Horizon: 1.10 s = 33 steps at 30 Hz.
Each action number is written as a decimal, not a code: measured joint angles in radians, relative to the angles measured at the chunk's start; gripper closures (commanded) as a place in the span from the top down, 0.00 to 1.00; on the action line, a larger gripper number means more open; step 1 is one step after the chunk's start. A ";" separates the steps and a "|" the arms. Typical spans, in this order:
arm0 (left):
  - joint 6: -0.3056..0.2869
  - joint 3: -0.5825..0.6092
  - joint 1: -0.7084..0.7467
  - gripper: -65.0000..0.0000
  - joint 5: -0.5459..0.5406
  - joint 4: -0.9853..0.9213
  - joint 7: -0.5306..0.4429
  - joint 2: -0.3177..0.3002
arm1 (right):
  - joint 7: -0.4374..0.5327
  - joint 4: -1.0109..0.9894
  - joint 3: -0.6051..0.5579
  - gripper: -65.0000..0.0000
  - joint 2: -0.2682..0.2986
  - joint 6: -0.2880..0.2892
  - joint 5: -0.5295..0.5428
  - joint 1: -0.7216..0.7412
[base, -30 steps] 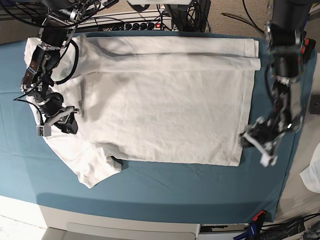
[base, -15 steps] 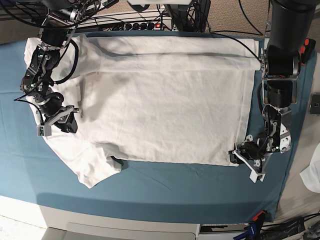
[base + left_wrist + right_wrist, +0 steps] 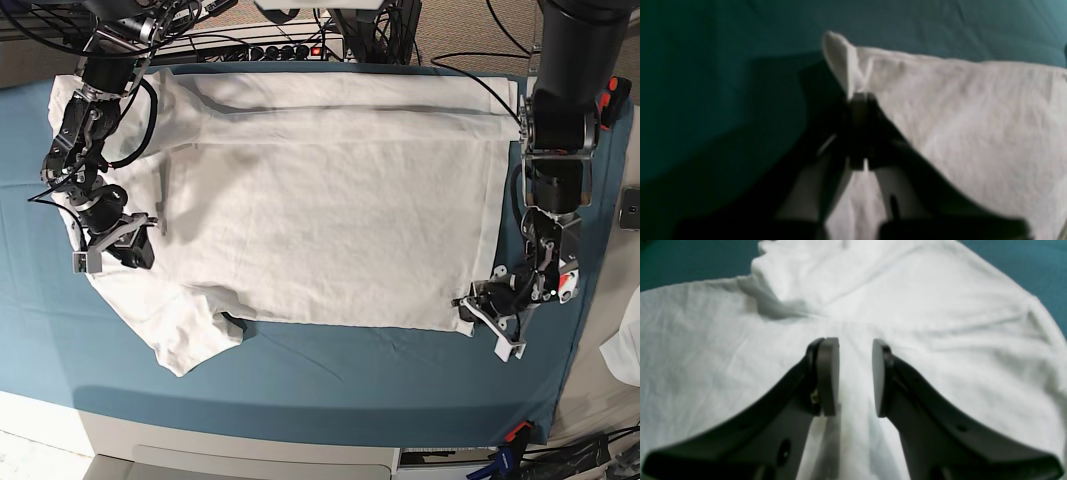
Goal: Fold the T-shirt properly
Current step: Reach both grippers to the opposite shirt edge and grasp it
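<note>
The white T-shirt [image 3: 330,220] lies on the teal-blue cloth [image 3: 350,370] with its far side folded over, collar end at the left and hem at the right. My left gripper [image 3: 468,308] sits at the hem's near right corner. In the left wrist view this left gripper [image 3: 858,98] is shut on the T-shirt [image 3: 973,126], and the pinched corner stands up just past the tips. My right gripper [image 3: 115,250] rests over the shoulder and sleeve area at the left. In its wrist view the right gripper [image 3: 855,346] has its jaws apart above the T-shirt [image 3: 907,290].
A small white fabric scrap [image 3: 625,345] hangs at the right edge. A power strip and cables [image 3: 260,50] run along the back. The near sleeve [image 3: 185,335] sticks out toward the table's white front edge [image 3: 200,440]. Teal-blue cloth [image 3: 723,66] lies beyond the hem corner.
My left gripper slid left onto the hem's near corner and closed on it. The right arm stayed where it was.
</note>
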 measured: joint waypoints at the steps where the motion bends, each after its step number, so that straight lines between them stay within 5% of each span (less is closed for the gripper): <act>1: 0.000 0.000 0.000 0.00 0.000 0.000 0.003 0.000 | 0.009 0.000 0.000 0.35 0.002 -0.024 -0.065 0.010; 4: 0.000 0.000 0.000 0.00 0.000 0.000 0.007 0.000 | 0.056 -0.009 0.000 0.45 0.016 -0.174 -0.206 0.074; 7: -0.011 0.000 0.000 0.00 0.000 0.000 0.011 -0.002 | 0.068 -0.024 0.001 0.46 0.049 -0.248 -0.251 0.158; 20: -0.018 0.000 0.008 0.00 -0.021 0.000 0.011 -0.007 | 0.268 -0.627 -0.001 0.46 0.140 -0.251 -0.276 0.375; 33: -0.051 0.000 0.011 0.00 -0.027 0.000 0.011 -0.008 | 0.327 -0.705 -0.001 0.46 0.140 -0.292 -0.343 0.384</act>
